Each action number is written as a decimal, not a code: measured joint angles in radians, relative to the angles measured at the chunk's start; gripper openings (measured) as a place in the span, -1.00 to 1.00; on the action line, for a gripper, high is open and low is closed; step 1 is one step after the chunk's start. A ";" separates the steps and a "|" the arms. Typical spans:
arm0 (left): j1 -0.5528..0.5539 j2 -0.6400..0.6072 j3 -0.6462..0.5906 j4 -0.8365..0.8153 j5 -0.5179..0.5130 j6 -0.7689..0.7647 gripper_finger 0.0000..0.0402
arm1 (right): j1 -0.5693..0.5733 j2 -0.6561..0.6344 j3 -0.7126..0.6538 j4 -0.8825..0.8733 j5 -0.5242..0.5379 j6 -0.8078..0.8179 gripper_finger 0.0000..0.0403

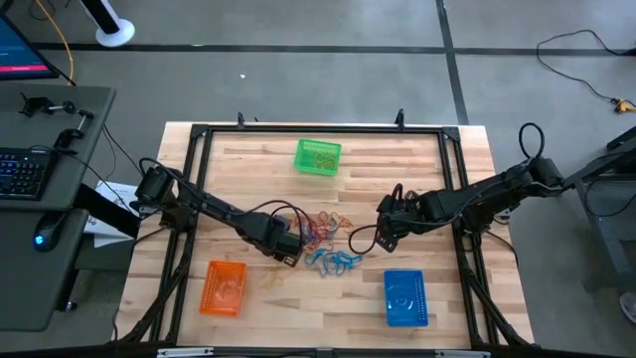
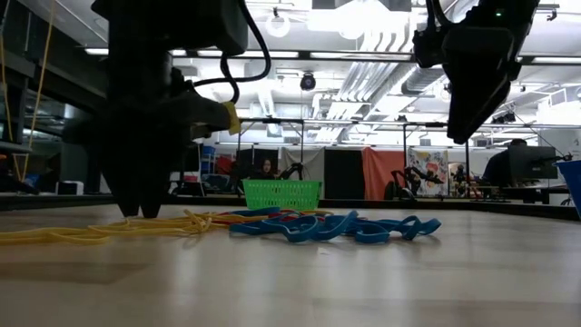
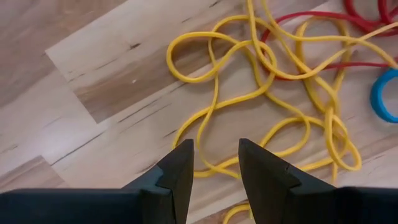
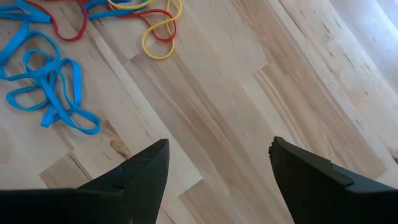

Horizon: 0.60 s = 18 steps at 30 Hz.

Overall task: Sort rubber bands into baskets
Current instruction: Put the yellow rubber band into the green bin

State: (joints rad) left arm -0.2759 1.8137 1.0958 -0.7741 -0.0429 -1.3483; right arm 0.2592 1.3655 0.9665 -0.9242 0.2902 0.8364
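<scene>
A loose pile of yellow, red and blue rubber bands (image 1: 323,239) lies on the wooden table's middle; the blue bands (image 2: 336,227) lie on the pile's near side. My left gripper (image 3: 214,158) is low at the pile's left edge, fingertips down at the table (image 2: 136,211), slightly open with strands of a yellow band (image 3: 214,171) in the gap. My right gripper (image 4: 217,146) is open and empty, raised above the table (image 2: 463,118) just right of the pile. The green basket (image 1: 318,157) stands far, the orange basket (image 1: 224,288) near left, and the blue basket (image 1: 404,296) near right. My left gripper's fingers (image 3: 180,165) come from above and stand on either side of yellow band strands (image 3: 205,168) that lie flat on the table. I cannot tell whether the fingers touch them.
A black frame (image 1: 318,129) runs around the table's edges. Black cables (image 1: 268,211) loop over the left arm near the pile. Bare wood lies between the pile and each basket. A desk with a keyboard (image 1: 20,174) stands off the table's left.
</scene>
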 joint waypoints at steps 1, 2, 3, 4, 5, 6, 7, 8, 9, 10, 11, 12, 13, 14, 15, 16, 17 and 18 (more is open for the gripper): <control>0.002 0.000 0.000 0.008 0.000 0.000 -0.42 | 0.000 0.000 0.000 0.002 0.003 0.000 0.32; 0.003 0.000 0.000 0.017 0.000 0.000 -0.42 | 0.000 0.000 0.000 0.003 0.007 0.000 0.32; 0.006 0.000 0.000 0.023 0.000 0.000 -0.42 | 0.000 0.000 0.000 0.004 0.011 0.000 0.32; 0.007 0.000 0.000 0.024 0.000 0.000 -0.42 | 0.000 0.000 0.000 0.004 0.016 0.000 0.32; 0.007 0.000 0.000 0.022 0.000 0.000 -0.42 | 0.000 0.000 0.000 0.004 0.019 0.000 0.32; 0.007 0.000 0.000 0.021 0.000 0.000 -0.42 | 0.000 0.000 0.000 0.005 0.021 0.000 0.32; 0.007 0.000 0.000 0.020 0.000 0.000 -0.42 | 0.000 0.000 0.000 0.006 0.021 0.000 0.32; 0.007 0.000 0.000 0.018 0.000 0.002 -0.42 | 0.000 0.000 0.000 0.006 0.021 0.000 0.32; 0.007 0.000 0.000 0.014 -0.001 0.003 -0.42 | 0.000 0.000 0.000 0.006 0.021 0.000 0.32; 0.007 0.000 0.000 0.014 -0.002 0.003 -0.42 | 0.000 0.000 0.000 0.007 0.022 0.000 0.32; 0.007 0.000 0.000 0.015 -0.002 0.004 -0.42 | 0.000 0.000 0.000 0.007 0.021 0.000 0.32; 0.007 0.000 0.000 0.015 -0.002 0.004 -0.42 | 0.000 0.000 0.000 0.009 0.021 0.000 0.32; 0.007 0.006 0.001 0.016 -0.002 0.005 -0.42 | 0.000 0.000 0.001 0.010 0.022 0.000 0.32; 0.007 0.014 0.002 0.020 -0.001 0.005 -0.42 | 0.000 0.000 0.001 0.010 0.022 0.000 0.32; 0.007 0.023 0.001 0.020 0.005 0.006 -0.42 | 0.000 0.000 0.001 0.010 0.022 0.000 0.32; 0.007 0.033 0.002 0.020 0.012 0.009 -0.42 | 0.000 0.000 0.001 0.010 0.022 0.000 0.32; 0.007 0.039 0.003 0.025 0.020 0.013 -0.42 | 0.000 0.000 0.001 0.010 0.022 0.000 0.32; 0.007 0.043 0.005 0.023 0.026 0.013 -0.42 | 0.000 0.000 0.001 0.012 0.022 0.000 0.32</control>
State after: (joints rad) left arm -0.2684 1.8569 1.1005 -0.7511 -0.0172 -1.3350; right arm 0.2592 1.3659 0.9672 -0.9127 0.3122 0.8368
